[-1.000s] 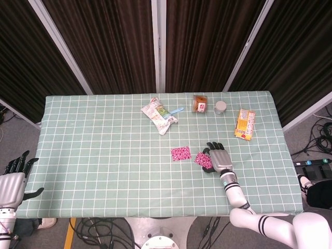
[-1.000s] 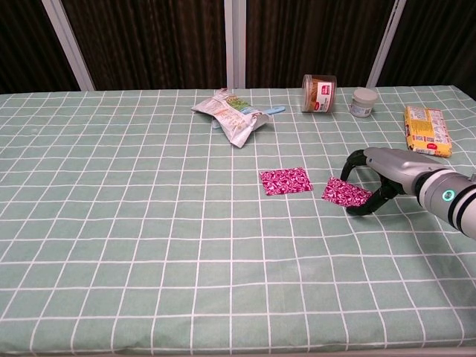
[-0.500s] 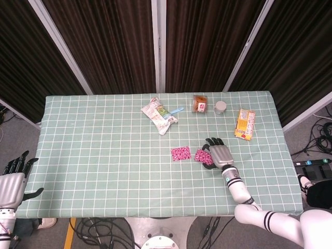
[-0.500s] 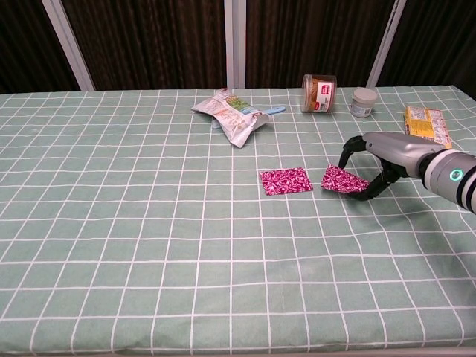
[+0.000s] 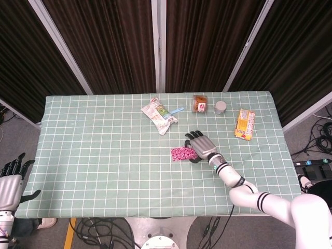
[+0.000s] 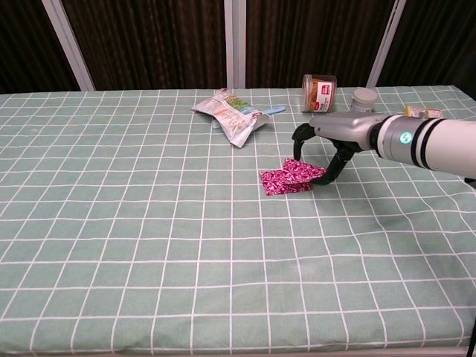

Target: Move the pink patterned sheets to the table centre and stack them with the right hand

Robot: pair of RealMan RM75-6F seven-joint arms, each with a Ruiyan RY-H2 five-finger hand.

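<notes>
**Clerk:** Item one, pink patterned sheets. The lower sheet [image 6: 279, 182] lies flat near the middle of the tabletop [image 6: 149, 223]. The carried sheet [image 6: 303, 170] is pinched in your right hand [image 6: 327, 149], tilted, its free edge overlapping the lower sheet's 3 o'clock side in the chest view.

**Operator:** And my hands?

**Clerk:** Right hand: clamped on the carried sheet, fingers curled down over it. Left hand [image 5: 13, 176]: off the tabletop at its 8 o'clock corner, fingers apart, holding nothing.

**Operator:** Which step am I on?

**Clerk:** By my reading, the stacking step: placement begun, release not yet made. Your next move calls for a short carry toward 9 o'clock until the edges line up, then a level lowering before you let go; a tilted drop could leave it skewed.

**Operator:** Surroundings?

**Clerk:** From the sheets outward: snack bag [image 6: 230, 115] at 11 o'clock, brown jar [image 6: 319, 92] and small white pot [image 6: 364, 97] at 1 o'clock, yellow packet [image 5: 245, 123] at 2 o'clock. All well apart from the stack.
</notes>
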